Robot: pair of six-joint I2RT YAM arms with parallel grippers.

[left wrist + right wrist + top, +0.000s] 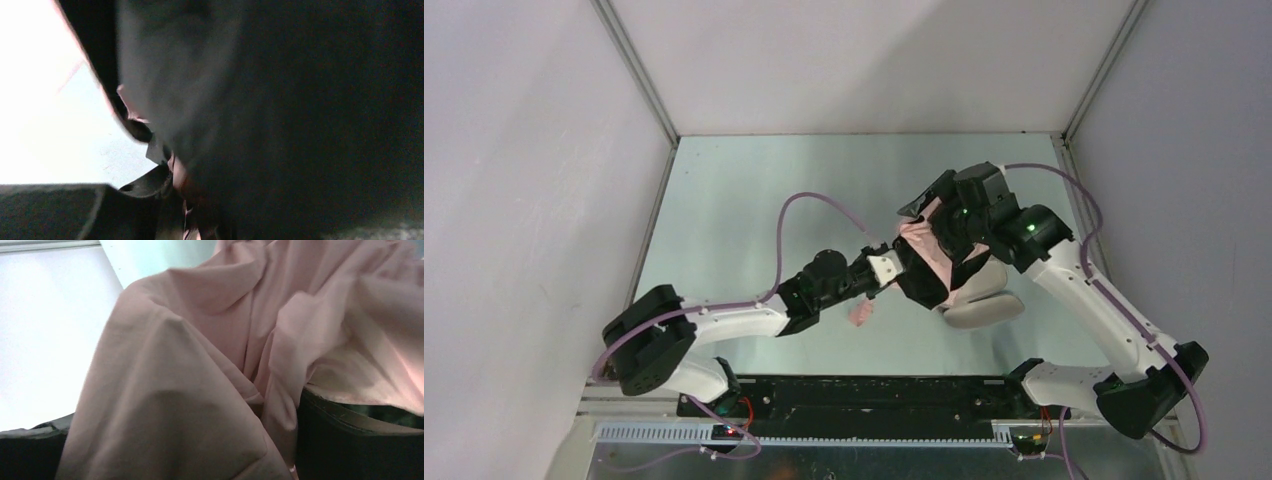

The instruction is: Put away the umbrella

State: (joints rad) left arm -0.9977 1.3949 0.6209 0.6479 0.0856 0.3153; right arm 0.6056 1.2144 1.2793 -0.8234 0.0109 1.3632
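Observation:
The umbrella (927, 243) is a bunch of pale salmon-pink fabric with a dark underside, held up over the middle of the table between both arms. A small flap of its pink fabric (861, 314) hangs below my left gripper. My right gripper (936, 228) comes in from the right, and pink fabric (200, 365) fills the space between its fingers (350, 445). My left gripper (892, 270) presses into the umbrella's dark side. In the left wrist view dark fabric (280, 120) blocks nearly everything, so its jaws are hidden.
A pale grey-lilac oblong case (980, 298) lies on the table just right of and below the umbrella, partly under my right arm. White walls enclose the green table (754, 200) on three sides. A purple cable (809, 200) loops above my left arm.

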